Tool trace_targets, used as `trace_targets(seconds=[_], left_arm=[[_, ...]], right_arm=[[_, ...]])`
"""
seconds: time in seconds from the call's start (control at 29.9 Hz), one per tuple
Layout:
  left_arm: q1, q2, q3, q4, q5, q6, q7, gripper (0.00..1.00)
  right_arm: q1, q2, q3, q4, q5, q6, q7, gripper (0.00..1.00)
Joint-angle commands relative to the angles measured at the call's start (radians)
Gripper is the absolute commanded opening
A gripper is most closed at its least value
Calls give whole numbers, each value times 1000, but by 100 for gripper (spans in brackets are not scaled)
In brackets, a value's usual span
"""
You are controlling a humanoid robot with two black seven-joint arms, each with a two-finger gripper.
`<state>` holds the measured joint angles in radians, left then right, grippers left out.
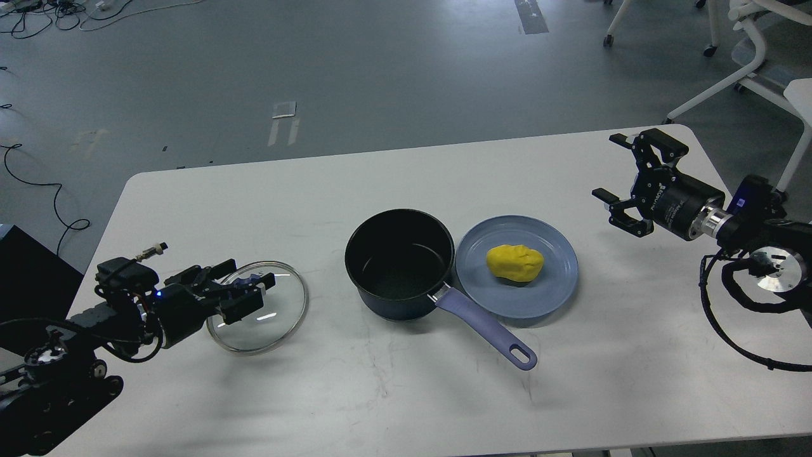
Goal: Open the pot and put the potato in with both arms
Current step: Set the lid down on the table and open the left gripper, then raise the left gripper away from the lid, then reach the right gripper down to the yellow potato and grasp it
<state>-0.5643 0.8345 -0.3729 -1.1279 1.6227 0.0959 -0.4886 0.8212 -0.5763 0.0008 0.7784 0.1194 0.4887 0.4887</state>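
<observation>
The dark pot (399, 263) stands open at the table's middle, its purple handle (485, 330) pointing front right. The yellow potato (515, 263) lies on a blue plate (561, 282) just right of the pot. The glass lid (266, 320) lies on the table left of the pot, its purple knob partly hidden. My left gripper (240, 289) is open, its fingers spread beside the knob at the lid's left part. My right gripper (612, 174) is open and empty above the table, to the right of the plate.
The white table (393, 393) has rounded far corners. White chair legs (729, 76) stand on the floor beyond the right corner. A dark box (25, 266) sits off the table's left edge.
</observation>
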Motion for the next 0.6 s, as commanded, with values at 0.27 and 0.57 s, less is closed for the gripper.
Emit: trace_targets(seconds=[0.27,0.57], left_arm=[[-224,-38,0,-21,-902,-349,0,98],[-227,-109,-40,6,-1164,-378,0,98]], right_arm=[[156,-36,-10,15,-379,0,0,100],[409,-24,-83,131,-973,0,0,100]])
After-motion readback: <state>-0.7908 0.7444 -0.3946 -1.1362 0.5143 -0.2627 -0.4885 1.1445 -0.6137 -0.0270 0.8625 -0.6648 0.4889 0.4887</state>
